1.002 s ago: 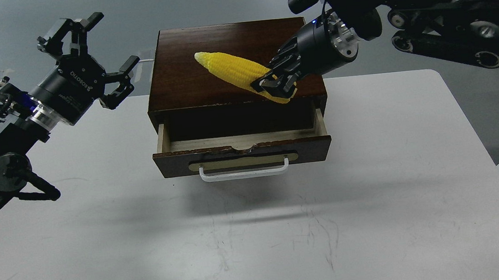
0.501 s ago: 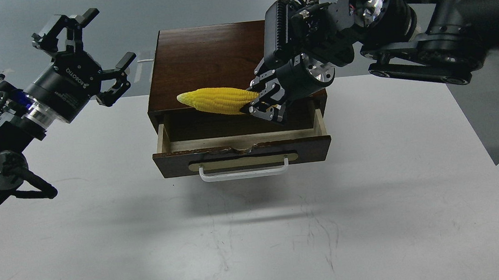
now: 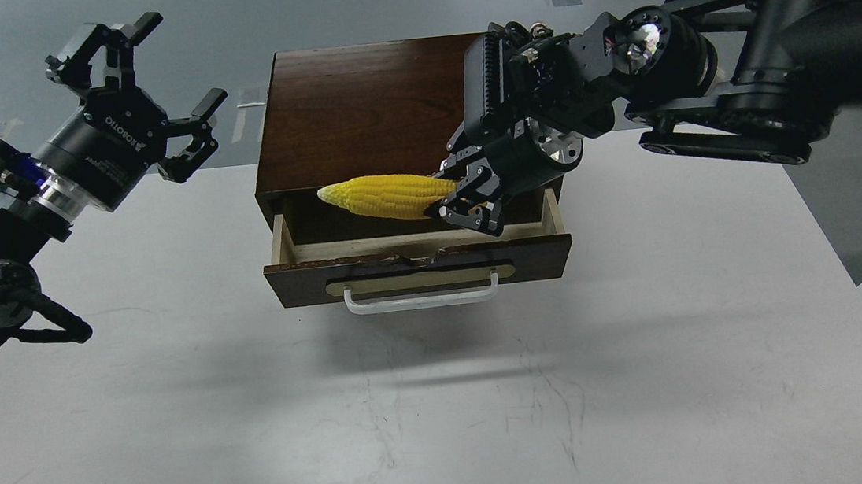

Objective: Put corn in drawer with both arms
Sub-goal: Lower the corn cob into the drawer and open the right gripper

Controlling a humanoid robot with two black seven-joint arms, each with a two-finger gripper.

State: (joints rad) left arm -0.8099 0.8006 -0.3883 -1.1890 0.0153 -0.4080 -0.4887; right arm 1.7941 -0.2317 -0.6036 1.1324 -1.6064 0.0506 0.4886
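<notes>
The bright yellow corn (image 3: 383,196) is held level in my right gripper (image 3: 467,205), which is shut on its thick end. Its pointed end faces left. It hangs over the open drawer (image 3: 417,263) of the dark brown wooden box (image 3: 362,106). The drawer is pulled out toward me, showing pale wood inside, a brass plate and a white bar handle (image 3: 421,300). My left gripper (image 3: 138,76) is open and empty, raised to the left of the box, well apart from it.
The box stands at the far middle of a white table (image 3: 446,399). The right arm's thick links (image 3: 741,93) reach in over the table's far right corner. Grey floor lies beyond the table.
My right gripper has carried the corn off the box top, turned it level, and lowered it toward me over the open drawer. My left gripper has drifted slightly up and left, still open.
</notes>
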